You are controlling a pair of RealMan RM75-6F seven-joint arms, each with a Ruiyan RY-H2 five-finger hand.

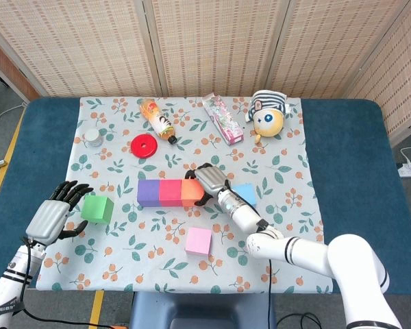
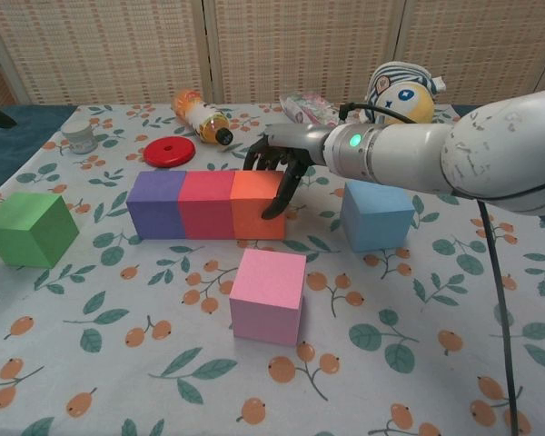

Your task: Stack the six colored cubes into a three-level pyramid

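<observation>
orange cube (image 2: 258, 205), right-hand fingers (image 2: 279, 193) touching its right face

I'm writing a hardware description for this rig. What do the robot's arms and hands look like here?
Both arms have glossy white rounded shells with black bands at the joints. The right hand has a silver-grey back, black fingers and a lit green indicator on its grey wrist; a thin black cable runs along that arm. The left hand has the same ribbed silver back and black fingers.
</observation>
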